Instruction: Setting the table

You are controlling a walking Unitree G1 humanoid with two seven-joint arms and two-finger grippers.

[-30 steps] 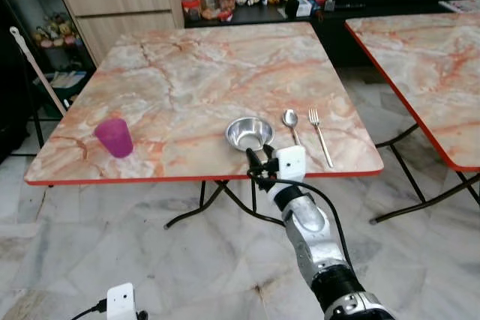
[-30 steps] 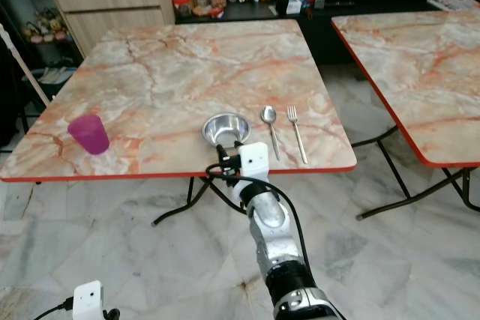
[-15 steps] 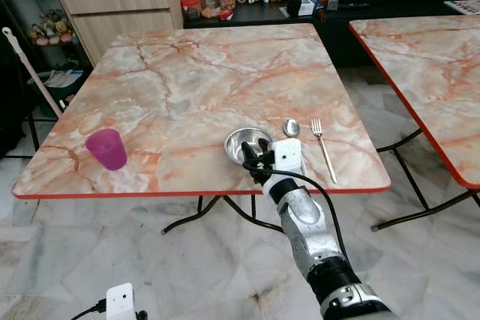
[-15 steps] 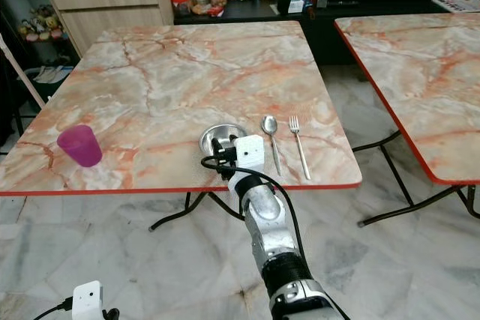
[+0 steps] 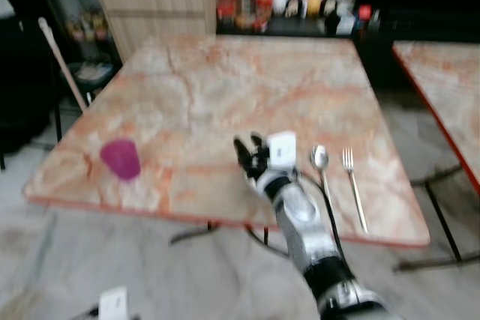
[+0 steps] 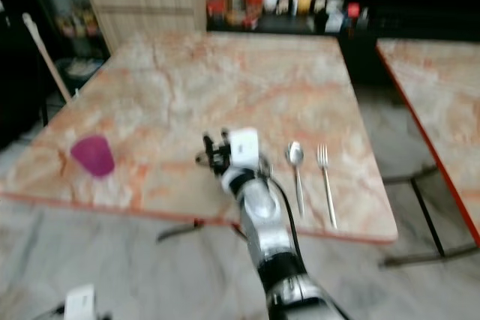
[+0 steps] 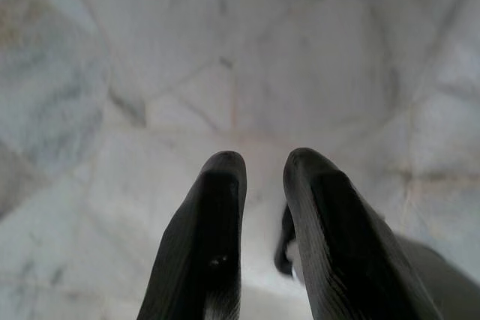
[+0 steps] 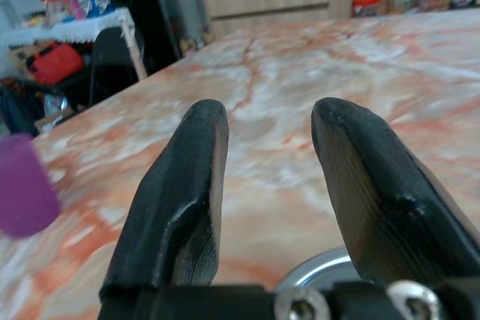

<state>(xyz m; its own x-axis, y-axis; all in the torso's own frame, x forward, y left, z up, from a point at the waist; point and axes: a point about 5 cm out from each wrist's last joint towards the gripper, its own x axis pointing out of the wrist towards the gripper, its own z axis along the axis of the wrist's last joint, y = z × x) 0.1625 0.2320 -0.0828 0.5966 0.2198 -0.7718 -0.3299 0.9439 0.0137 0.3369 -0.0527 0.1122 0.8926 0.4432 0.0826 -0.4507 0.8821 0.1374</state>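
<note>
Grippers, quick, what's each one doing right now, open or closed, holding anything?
Left gripper: hanging over the floor, fingers slightly apart, holding nothing.
Right gripper: open, empty, just above the steel bowl.

Both eye views looked forward and down from the head, blurred, sharing the bench (image 5: 225, 95), the cup (image 5: 121, 159) at 9 o'clock and the spoon (image 5: 321, 161) at 3 o'clock. The right wrist view sat low and close over the bench, facing along the right tool (image 8: 266, 185) toward the far cabinet. The left wrist view pointed straight down at the floor (image 7: 150, 58).
</note>
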